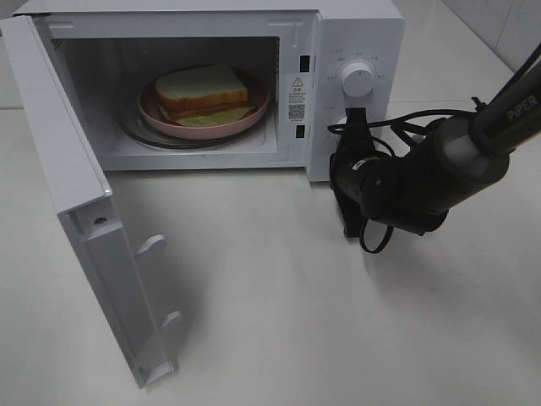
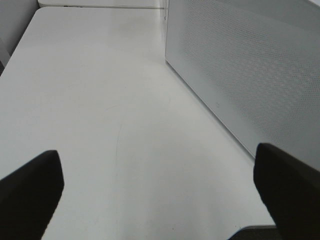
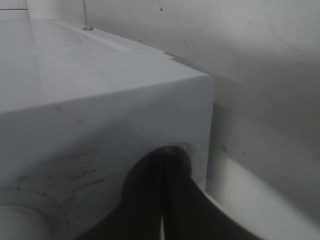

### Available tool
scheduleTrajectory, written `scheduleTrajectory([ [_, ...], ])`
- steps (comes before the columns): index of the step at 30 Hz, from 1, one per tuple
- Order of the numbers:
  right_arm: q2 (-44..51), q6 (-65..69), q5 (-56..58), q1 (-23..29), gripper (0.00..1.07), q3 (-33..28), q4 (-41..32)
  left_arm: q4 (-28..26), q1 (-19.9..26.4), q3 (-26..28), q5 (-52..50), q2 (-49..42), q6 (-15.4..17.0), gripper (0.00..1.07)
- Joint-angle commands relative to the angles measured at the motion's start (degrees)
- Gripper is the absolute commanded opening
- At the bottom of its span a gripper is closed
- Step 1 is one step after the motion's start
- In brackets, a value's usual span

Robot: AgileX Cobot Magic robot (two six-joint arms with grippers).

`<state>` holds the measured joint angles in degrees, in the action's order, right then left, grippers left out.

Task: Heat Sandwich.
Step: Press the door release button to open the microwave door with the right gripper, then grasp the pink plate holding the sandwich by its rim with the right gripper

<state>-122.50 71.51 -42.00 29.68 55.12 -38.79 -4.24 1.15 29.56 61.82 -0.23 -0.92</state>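
The sandwich, white bread over a pink ham layer, lies on a round pink plate inside the open microwave. My right gripper is shut, with its tips against the microwave's control panel just below the round knob. The right wrist view shows the shut gripper pressed to the white panel near its corner, holding nothing. The left gripper stands open over bare table beside the microwave's open door. It does not appear in the exterior view.
The microwave door hangs wide open to the left front, reaching toward the table's near edge. A black cable loops by the right arm. White table lies in front of the oven.
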Motion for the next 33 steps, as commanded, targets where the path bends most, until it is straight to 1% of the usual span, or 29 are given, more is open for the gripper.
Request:
scheduleTrajectory([
  [1,1.8,0.3,-6.4,-0.7,0.0,1.4,5.3,-0.6,0.1,-0.1,-0.5,-1.1,0.0,0.98],
  [6,2.3,0.3,-3.0,0.7,0.0,-1.2,4.9,-0.6,0.1,-0.1,-0.5,-1.1,0.0,0.98],
  [8,3.6,0.2,-1.7,1.8,0.0,-3.4,3.6,-0.6,0.1,-0.1,-0.5,-1.1,0.0,0.98],
  [11,5.0,-0.1,-1.1,1.9,0.0,-4.9,3.9,-0.6,0.1,-0.1,-0.5,-1.1,0.0,0.98],
  [15,9.6,-3.0,1.5,2.5,0.0,-9.8,3.6,-0.6,0.1,-0.1,-0.5,-1.1,0.0,0.98],
  [20,12.7,-4.8,3.3,2.5,0.0,-12.7,4.0,-0.6,0.1,-0.1,-0.5,-1.1,0.0,0.98],
  [21,15.2,-6.5,4.6,2.5,0.0,-14.6,4.8,-0.6,0.1,-0.1,-0.5,-1.1,0.0,0.98],
  [23,17.4,-8.7,6.5,2.5,0.0,-16.0,6.1,-0.6,0.1,-0.1,-0.5,-1.1,0.0,0.98],
  [24,19.6,-9.9,8.8,2.5,0.0,-17.4,7.9,-0.6,0.1,-0.1,-0.5,-1.1,0.0,0.98],
  [25,19.6,-9.9,8.8,2.5,0.0,-17.4,7.9,-0.6,0.1,-0.1,-0.5,-1.1,0.0,0.98],
  [28,24.0,-12.3,12.7,2.5,0.0,-19.7,11.1,-0.6,0.1,-0.1,-0.5,-1.1,0.0,0.98],
  [30,24.9,-13.6,13.7,2.5,0.0,-20.0,11.9,-0.6,0.1,-0.1,-0.5,-1.1,0.0,0.98],
  [32,27.6,-18.4,18.7,2.5,0.0,-20.2,14.3,-0.6,0.1,-0.1,-0.5,-1.1,0.0,0.98],
  [33,27.6,-18.4,18.7,2.5,0.0,-20.2,14.3,-0.6,0.1,-0.1,-0.5,-1.1,0.0,0.98],
])
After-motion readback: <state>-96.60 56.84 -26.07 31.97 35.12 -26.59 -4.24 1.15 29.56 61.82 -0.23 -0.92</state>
